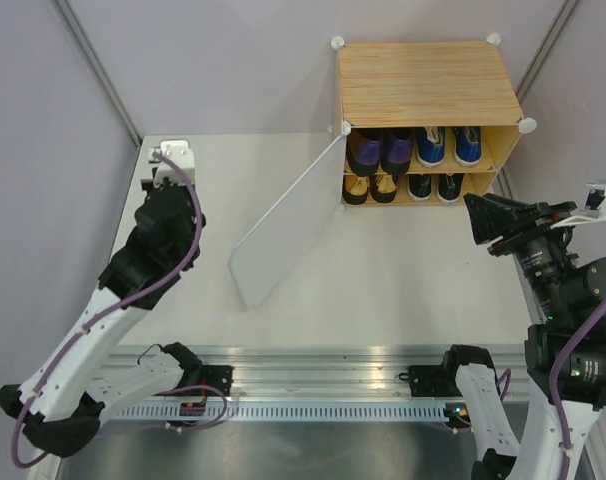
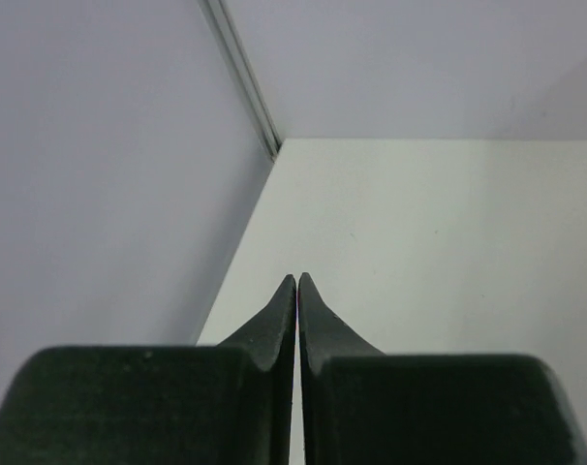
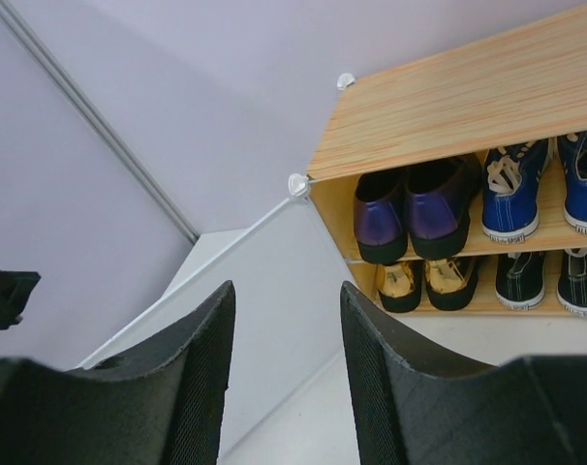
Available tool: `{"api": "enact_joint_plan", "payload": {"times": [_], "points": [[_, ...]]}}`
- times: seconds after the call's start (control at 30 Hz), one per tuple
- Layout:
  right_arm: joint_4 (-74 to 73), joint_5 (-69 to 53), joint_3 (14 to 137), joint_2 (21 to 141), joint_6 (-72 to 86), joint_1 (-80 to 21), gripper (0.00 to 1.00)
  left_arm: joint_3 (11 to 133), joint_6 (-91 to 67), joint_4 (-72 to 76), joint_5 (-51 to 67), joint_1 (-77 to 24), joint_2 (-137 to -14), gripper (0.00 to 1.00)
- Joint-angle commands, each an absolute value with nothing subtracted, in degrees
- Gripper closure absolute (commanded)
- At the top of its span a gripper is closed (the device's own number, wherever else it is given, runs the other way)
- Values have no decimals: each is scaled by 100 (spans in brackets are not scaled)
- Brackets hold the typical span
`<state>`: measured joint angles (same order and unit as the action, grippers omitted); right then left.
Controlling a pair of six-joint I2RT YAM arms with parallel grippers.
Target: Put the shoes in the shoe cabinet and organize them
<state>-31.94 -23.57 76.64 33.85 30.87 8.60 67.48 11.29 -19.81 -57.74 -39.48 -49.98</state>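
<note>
The shoe cabinet (image 1: 423, 85) stands at the back right, its white door panel (image 1: 283, 225) swung open to the left. The upper shelf holds the dark purple shoes (image 1: 378, 150) and the blue sneakers (image 1: 448, 145). The lower shelf holds the gold shoes (image 1: 371, 187) and the black shoes (image 1: 435, 186). The right wrist view shows the cabinet (image 3: 448, 97), purple (image 3: 415, 208), blue (image 3: 545, 189), gold (image 3: 424, 281) and black (image 3: 545, 276) shoes. My right gripper (image 1: 478, 215) (image 3: 286, 291) is open and empty, right of the cabinet front. My left gripper (image 1: 166, 170) (image 2: 297, 278) is shut and empty near the back left corner.
Grey walls enclose the white table (image 1: 383, 290) at the back and sides, with a metal post (image 2: 245, 77) in the left corner. The open door (image 3: 264, 281) stretches diagonally across the middle of the table. A metal rail (image 1: 323, 385) runs along the near edge.
</note>
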Motion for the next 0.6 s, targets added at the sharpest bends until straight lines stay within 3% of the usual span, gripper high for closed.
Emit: {"api": "enact_joint_plan", "payload": {"times": [0.0, 0.17, 0.5, 0.57], "points": [[-3428, -2444, 7524, 3358, 3208, 852, 48, 7398, -400, -3223, -4496, -3219, -5659, 98], [-3445, -2294, 7365, 3173, 2945, 730, 45, 7761, -1265, -3840, -1624, -1215, -6248, 98], [-3674, -1802, 7778, 3138, 2601, 422, 41, 7524, -1336, -4060, -1126, -694, -6406, 97], [-3683, -1784, 7761, 3111, 2601, 422, 41, 7357, -1502, -4139, -443, -703, -6529, 97]]}}
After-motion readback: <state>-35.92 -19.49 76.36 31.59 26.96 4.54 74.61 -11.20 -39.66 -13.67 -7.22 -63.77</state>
